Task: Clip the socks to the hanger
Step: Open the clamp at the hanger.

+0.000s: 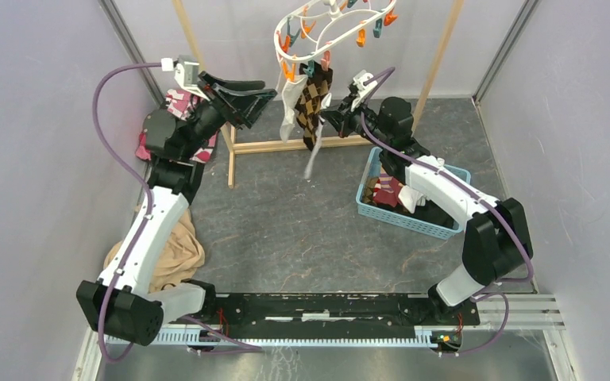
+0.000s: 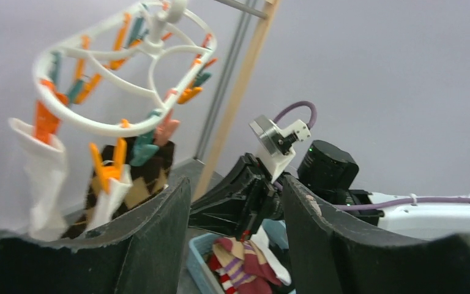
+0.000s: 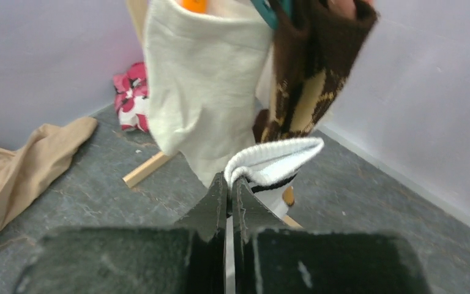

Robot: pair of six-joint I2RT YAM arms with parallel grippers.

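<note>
Right claw nearest lens: fingers pressed together, clamped on ribbed cuff of striped sock, held just below hanger. White sock and argyle sock hang side by side, clipped to hanger. Left claw: fingers apart, nothing between, raised just left of hanger. Blue basket on counter under right arm, more socks inside.

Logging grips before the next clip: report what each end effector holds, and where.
Right end effector pinches the white striped sock by its ribbed cuff edge. Left end effector is open, holding nothing.
</note>
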